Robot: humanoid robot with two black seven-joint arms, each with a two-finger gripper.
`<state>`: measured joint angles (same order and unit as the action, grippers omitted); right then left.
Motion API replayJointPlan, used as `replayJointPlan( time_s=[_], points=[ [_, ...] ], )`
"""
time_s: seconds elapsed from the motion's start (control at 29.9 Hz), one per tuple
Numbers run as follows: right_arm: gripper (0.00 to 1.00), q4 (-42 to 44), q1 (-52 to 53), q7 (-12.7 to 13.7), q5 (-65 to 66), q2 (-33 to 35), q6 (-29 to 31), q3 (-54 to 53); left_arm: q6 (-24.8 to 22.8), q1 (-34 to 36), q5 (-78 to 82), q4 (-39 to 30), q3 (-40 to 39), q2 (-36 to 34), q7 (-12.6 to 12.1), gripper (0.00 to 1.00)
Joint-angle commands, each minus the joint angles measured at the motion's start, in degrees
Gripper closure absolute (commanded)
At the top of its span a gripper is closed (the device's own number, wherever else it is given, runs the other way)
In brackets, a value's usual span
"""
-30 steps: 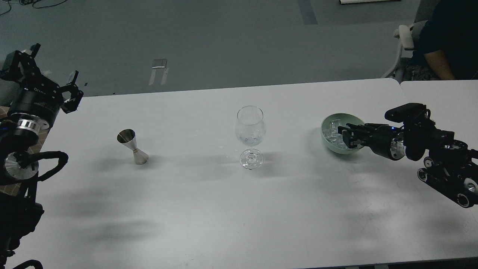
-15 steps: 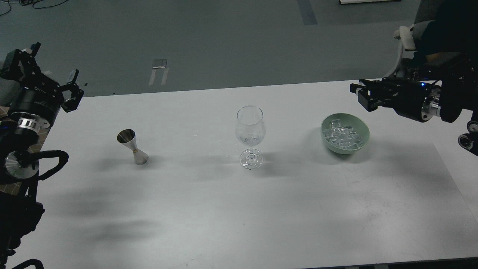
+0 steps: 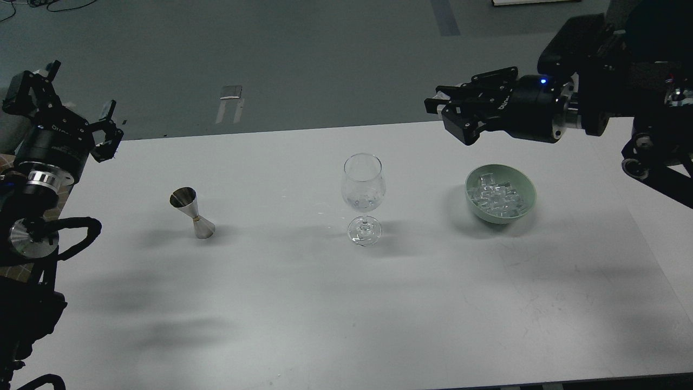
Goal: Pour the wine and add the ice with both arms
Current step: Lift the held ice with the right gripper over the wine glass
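A clear stemmed glass [image 3: 364, 197] stands upright at the table's middle. To its right, a pale green bowl [image 3: 523, 187] holds several clear ice cubes [image 3: 495, 197]. A steel jigger [image 3: 192, 213] stands to the glass's left. My right gripper [image 3: 445, 111] hovers high above the table's far edge, between the glass and the bowl and up-left of the bowl. Its fingers are close together, with a small pale glint that looks like an ice cube at the tips. My left gripper [image 3: 70, 105] is open and empty, raised off the table's far left corner.
The white table [image 3: 303, 303] stretches wide in front of the glass. A second table top [image 3: 663, 227] joins it at the right. My right arm's dark links [image 3: 649, 135] hang over the far right corner.
My right gripper has risen out of the bowl and swung up and left, from over the ice to above the table's far edge. My left arm has hardly moved.
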<state>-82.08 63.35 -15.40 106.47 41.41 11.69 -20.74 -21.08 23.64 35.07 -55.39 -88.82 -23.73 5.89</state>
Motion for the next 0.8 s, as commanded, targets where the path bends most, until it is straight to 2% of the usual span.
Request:
replayJointPlan(
  time_s=[0.0, 0.37, 0.77],
  points=[
    [0.91, 0.2, -0.2, 0.1, 4.5, -4.7, 1.1, 0.3, 0.0, -0.3, 0.0, -0.8, 0.0, 0.0, -0.1, 0.02],
    [0.91, 1.0, -0.5, 0.8, 11.2, -11.3, 4.0, 0.6, 0.0, -0.1, -0.1, -0.8, 0.0, -0.2, -0.1, 0.02],
    [0.91, 1.5, -0.3, 0.8, 11.4, -11.8, 4.8, 0.6, 0.0, 0.0, -0.1, -0.8, 0.0, -0.2, -0.1, 0.02]
  ],
)
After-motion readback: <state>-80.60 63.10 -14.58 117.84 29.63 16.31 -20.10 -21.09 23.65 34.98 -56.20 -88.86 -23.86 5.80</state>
